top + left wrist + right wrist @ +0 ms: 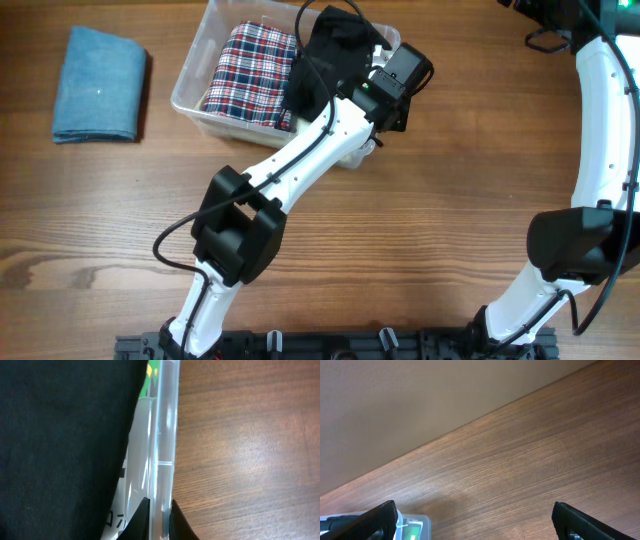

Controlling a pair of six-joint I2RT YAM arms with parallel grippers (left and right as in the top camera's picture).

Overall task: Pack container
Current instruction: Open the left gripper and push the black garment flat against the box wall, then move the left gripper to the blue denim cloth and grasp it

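Observation:
The clear plastic container (192,82) stands at the back middle of the table. A folded red plaid cloth (250,72) and a black cloth (327,58) lie in it. My left gripper (376,122) is at the container's right end. In the left wrist view its jaws (159,504) are shut on the container's clear wall (165,435), with the black cloth (60,435) on the inner side. My right gripper (475,516) is open and empty above bare wood. A clear container corner with a green patch (413,529) shows by its left finger.
A folded blue cloth (100,85) lies on the table at the far left, apart from the container. The right arm (600,120) curves up the right edge of the table. The left arm (290,170) crosses the middle.

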